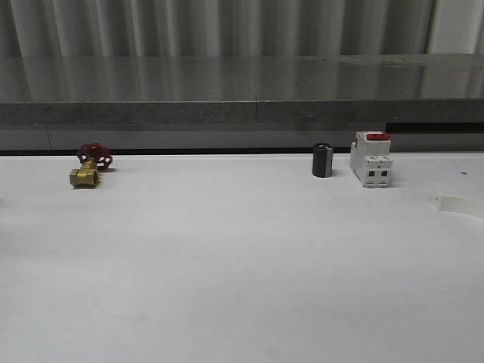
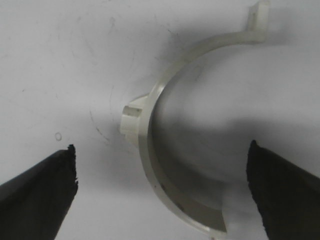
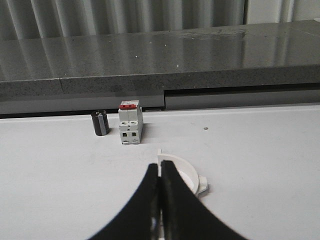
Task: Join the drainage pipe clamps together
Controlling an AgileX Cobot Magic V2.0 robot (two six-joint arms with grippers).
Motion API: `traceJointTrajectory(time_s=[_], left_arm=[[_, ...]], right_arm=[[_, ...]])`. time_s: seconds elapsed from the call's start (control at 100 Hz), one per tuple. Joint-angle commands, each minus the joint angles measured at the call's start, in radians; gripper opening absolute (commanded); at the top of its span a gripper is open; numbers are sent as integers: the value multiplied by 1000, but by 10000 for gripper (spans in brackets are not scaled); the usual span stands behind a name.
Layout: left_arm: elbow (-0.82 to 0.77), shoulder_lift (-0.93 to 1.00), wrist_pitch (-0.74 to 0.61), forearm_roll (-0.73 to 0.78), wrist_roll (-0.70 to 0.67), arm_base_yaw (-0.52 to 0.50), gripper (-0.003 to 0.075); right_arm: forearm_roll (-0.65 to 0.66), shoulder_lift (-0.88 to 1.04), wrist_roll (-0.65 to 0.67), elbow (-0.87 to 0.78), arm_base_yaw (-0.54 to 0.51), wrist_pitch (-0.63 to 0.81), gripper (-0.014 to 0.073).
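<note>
I am running two arms over a plain white table, and the job is to join two white plastic half-rings.

Through the left wrist camera I look straight down on the first clamp half. It lies flat on the table, a curved strip with a small block on its outer side and a bent tab at one end. The left gripper hangs above it with its dark fingers spread wide, one on each side of the arc, touching nothing. I judge this stance is meant to straddle the strip for a pinch.

Through the right wrist camera, the right gripper has its fingers pressed together, holding nothing I can make out. Just beyond its tips lies the second clamp half, flat on the table.

Along the far edge stand a brass valve toward the left corner, a black cylinder, and a white switch block beside it.
</note>
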State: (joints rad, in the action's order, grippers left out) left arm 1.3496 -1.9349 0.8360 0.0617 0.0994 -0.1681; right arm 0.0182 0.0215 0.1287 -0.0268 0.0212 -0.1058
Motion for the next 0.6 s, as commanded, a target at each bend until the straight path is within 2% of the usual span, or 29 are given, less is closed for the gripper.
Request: traceJointTrajectory(time_s=[0.0, 0.4, 0.49, 0.59], left_arm=[[45, 14, -20, 3, 17, -6, 650], [47, -37, -45, 3, 19, -9, 646], [47, -37, -45, 3, 19, -9, 596], [47, -37, -47, 3, 19, -9, 482]], right_arm=[[12, 10, -3, 16, -2, 73, -68], [12, 10, -3, 16, -2, 73, -68], [12, 10, -3, 16, -2, 73, -68], [12, 10, -3, 16, -2, 73, -68]])
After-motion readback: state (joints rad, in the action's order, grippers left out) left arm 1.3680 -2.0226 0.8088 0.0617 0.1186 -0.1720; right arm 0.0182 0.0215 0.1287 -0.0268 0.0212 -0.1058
